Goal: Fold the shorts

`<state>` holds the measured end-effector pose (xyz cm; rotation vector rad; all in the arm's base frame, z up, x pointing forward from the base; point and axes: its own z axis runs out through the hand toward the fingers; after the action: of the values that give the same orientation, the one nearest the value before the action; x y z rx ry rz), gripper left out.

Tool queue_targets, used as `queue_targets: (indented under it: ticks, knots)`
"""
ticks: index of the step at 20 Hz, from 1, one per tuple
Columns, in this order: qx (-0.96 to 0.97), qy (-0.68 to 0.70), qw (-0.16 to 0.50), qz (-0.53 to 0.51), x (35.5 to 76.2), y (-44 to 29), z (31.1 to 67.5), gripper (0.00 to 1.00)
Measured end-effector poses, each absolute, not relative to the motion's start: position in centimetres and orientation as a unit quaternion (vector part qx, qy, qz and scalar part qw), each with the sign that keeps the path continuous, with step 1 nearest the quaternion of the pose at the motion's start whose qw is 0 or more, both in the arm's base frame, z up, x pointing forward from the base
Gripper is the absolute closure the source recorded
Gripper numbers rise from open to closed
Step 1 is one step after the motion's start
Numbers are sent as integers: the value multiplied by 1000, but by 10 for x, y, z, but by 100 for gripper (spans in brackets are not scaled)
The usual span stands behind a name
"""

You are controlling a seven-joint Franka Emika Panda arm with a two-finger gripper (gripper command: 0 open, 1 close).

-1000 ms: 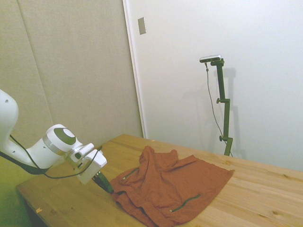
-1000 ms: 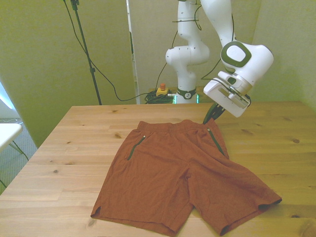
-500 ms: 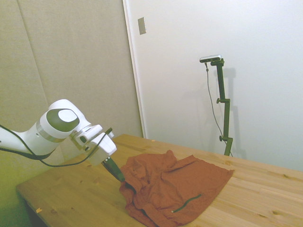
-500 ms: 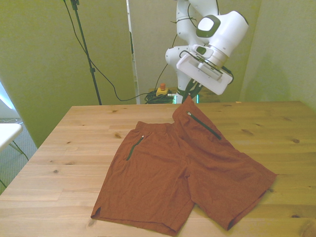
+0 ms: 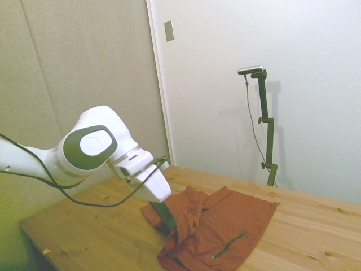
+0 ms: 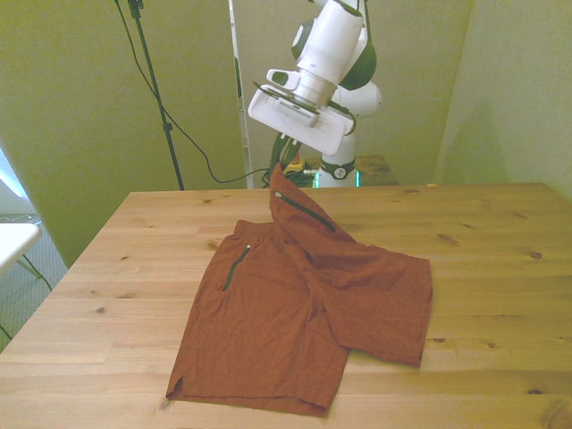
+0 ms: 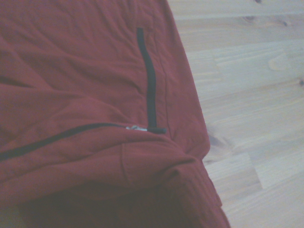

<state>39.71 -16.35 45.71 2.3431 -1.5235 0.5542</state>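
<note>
The rust-orange shorts (image 6: 268, 331) lie on the wooden table (image 6: 500, 232), waistband toward the far edge. My gripper (image 6: 279, 166) is shut on one waistband corner and holds it lifted above the table. From it, the half of the shorts on the front view's right drapes over toward the other half. A dark green pocket slit (image 6: 307, 213) runs down the raised fabric; another slit (image 6: 234, 268) lies flat. In the side view the gripper (image 5: 171, 224) pinches the bunched shorts (image 5: 231, 220). The wrist view shows the shorts (image 7: 85, 71), both slits (image 7: 149, 76) and bare wood.
Bare wood (image 6: 116, 268) surrounds the shorts on both sides. The table's near corner (image 5: 39, 243) lies below the arm in the side view. A white surface (image 6: 13, 237) stands off the table at the front view's left. Cables (image 6: 206, 156) hang behind the far edge.
The gripper has risen and swung toward the front view's left with the waistband corner. That half of the shorts has been dragged across and now partly overlaps the other half.
</note>
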Motion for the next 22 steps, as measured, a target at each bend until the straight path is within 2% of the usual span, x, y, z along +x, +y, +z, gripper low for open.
queue_targets:
  ticks: [4, 8, 9, 15, 22]
  knots:
    - [802, -558, 124, 173, 392, -213, 427, 100]
    - [799, -574, 103, 144, 405, -238, 391, 100]
    - [797, -580, 101, 137, 409, -244, 384, 0]
    - [786, -603, 78, 111, 423, -272, 358, 0]
    - [784, -607, 70, 109, 426, -282, 357, 0]
